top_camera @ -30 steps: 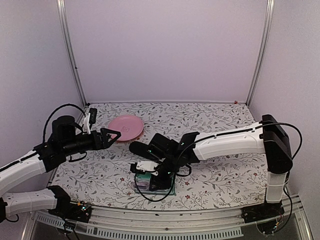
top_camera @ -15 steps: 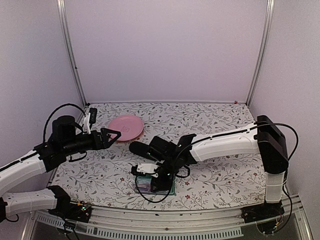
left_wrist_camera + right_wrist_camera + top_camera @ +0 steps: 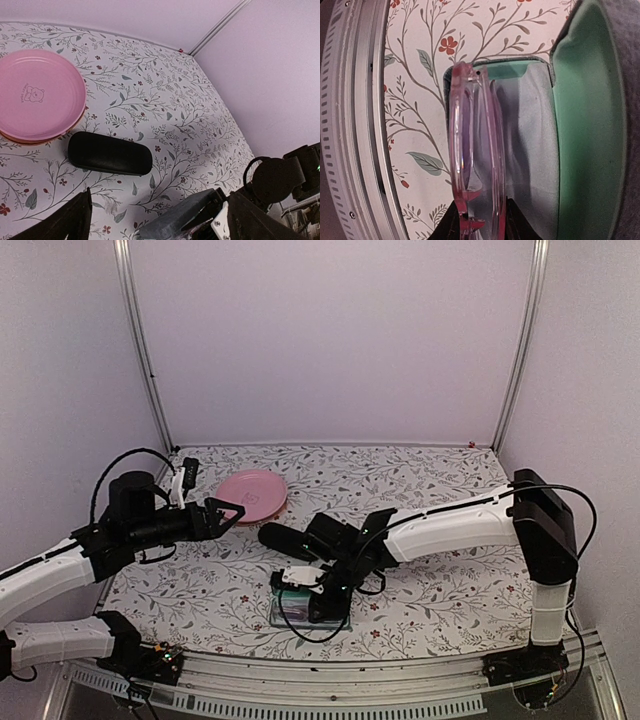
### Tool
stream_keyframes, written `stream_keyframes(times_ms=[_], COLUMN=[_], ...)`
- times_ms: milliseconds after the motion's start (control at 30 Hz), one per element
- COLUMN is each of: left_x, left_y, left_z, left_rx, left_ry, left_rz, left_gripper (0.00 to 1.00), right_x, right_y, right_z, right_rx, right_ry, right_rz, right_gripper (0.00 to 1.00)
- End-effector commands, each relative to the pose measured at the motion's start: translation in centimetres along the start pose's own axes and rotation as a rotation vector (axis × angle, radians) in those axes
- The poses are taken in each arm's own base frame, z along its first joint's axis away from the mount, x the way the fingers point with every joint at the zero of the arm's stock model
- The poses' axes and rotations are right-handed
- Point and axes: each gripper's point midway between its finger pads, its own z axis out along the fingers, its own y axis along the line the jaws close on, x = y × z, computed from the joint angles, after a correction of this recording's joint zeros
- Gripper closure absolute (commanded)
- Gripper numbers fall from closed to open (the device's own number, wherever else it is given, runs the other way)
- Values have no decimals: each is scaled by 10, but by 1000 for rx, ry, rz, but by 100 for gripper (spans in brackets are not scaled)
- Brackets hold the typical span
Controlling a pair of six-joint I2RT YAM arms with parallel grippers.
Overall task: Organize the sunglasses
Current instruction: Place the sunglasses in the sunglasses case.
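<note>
**A:** Translucent pink plastic: the pale sunglasses (image 3: pixel 475 165) are pinched in the right jaws, gripped at one end of the frame. They sit at the open grey-blue case (image 3: pixel 587 125), near the front edge of the worktop (image 3: pixel 430 480).

**B:** In the case or above it?

**A:** Can't tell if they touch. The wrist view has the frame standing on edge along the case's outer rim. Beside it, a blue cloth (image 3: pixel 530 140) lies in the green-lined tray.

**B:** Why edge-on?

**A:** My read is that the end grip lines the frame's long side up with the tray. They'd need tipping flat to seat on the cloth.

**B:** Left side?

**A:** Left jaws are spread wide with nothing in them. They hover over the left of the worktop by the pink plate (image 3: pixel 37 95). Probably parked clear of the right arm, or waiting to shut the lid.

**B:** Other pair?

**A:** The reddish-brown sunglasses aren't visible in any view. A black oval case (image 3: pixel 109 153) lies closed between the plate and the grey-blue case. They could be inside it, but I can't confirm that.

**B:** Risk?

**A:** The frame sits close to the rim. If it's released tilted it could drop outside the tray or jam the lid.
</note>
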Motion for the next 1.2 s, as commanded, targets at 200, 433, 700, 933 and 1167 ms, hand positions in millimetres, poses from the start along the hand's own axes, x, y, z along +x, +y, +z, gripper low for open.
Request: stream_keyframes(times_ms=[200, 433, 700, 933, 1167], left_x=[-6, -5, -3, -3, 0], left_y=[-2, -1, -2, -2, -1], left_z=[1, 0, -1, -1, 1], left_rx=[17, 18, 22, 24, 31], left_ry=[-21, -24, -20, -18, -8], left_rz=[0, -1, -3, -3, -12], left_gripper=[5, 5, 5, 5, 5], right_x=[-5, -11, -12, -9, -4], right_y=[2, 7, 10, 11, 11], right_z=[-15, -23, -23, -20, -14], right_rx=[-5, -20, -42, -50, -58], right_ry=[-40, -75, -78, -66, -48], right_rz=[6, 1, -8, -9, -10], right_gripper=[73, 72, 72, 72, 72])
